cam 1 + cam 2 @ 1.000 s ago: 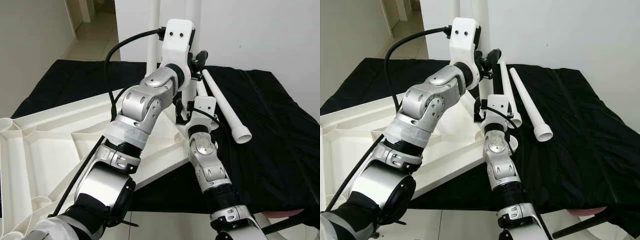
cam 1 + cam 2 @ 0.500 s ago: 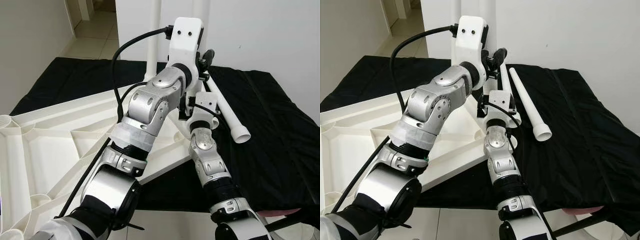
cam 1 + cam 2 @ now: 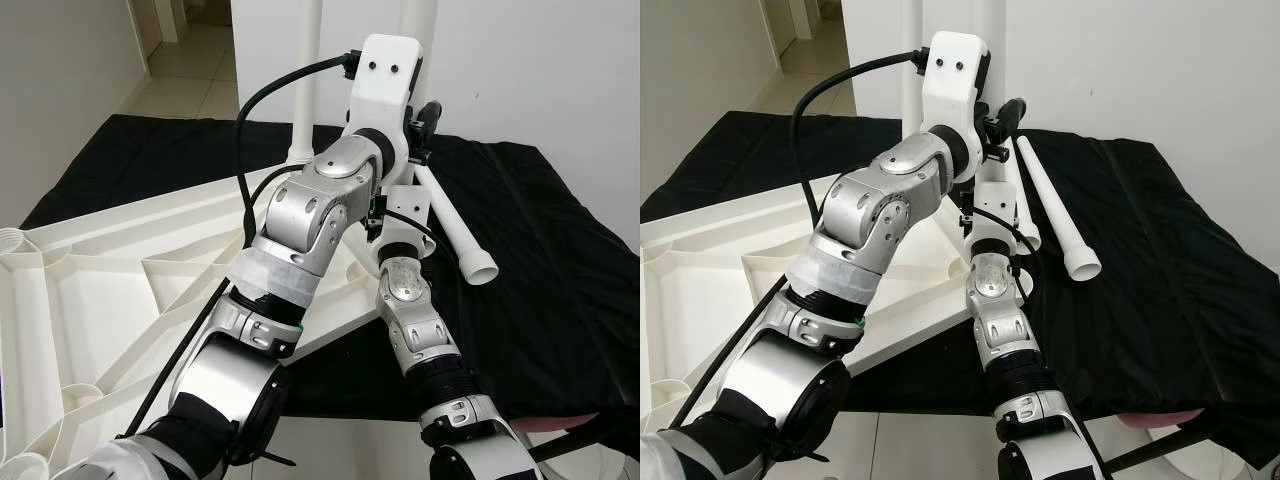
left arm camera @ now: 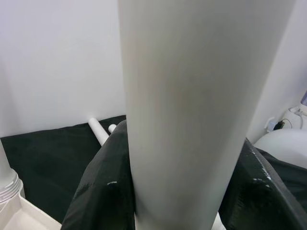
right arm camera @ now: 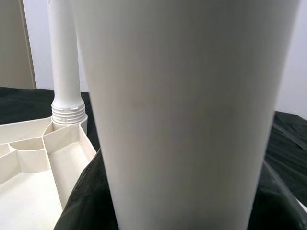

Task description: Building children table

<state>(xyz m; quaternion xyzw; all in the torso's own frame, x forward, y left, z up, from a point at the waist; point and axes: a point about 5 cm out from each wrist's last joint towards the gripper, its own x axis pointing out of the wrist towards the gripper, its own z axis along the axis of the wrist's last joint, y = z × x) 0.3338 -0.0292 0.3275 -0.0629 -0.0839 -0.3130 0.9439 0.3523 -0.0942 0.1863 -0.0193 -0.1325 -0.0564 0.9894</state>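
Observation:
The white children's tabletop (image 3: pixel 100 290) lies upside down on a black cloth. One white leg (image 3: pixel 307 80) stands screwed into its far corner. A second upright leg (image 3: pixel 418 20) rises at the neighbouring corner, and both grippers hold it. My left gripper (image 4: pixel 180 187) is shut on this leg higher up, one black finger (image 3: pixel 430 112) showing beside it. My right gripper (image 5: pixel 182 201) is shut on the same leg lower down, near the tabletop, with its wrist (image 3: pixel 405 205) just under the left arm. Two loose legs (image 3: pixel 455 225) lie on the cloth to the right.
The black cloth (image 3: pixel 560 270) covers a table up to a white wall (image 3: pixel 530 60) close behind the legs. A doorway with tiled floor (image 3: pixel 190 60) opens at the far left. The left arm's black cable (image 3: pixel 245 130) loops over the tabletop.
My left gripper has shifted to the right and a little up along the upright leg. The right gripper stays low on the same leg. The loose legs have not moved.

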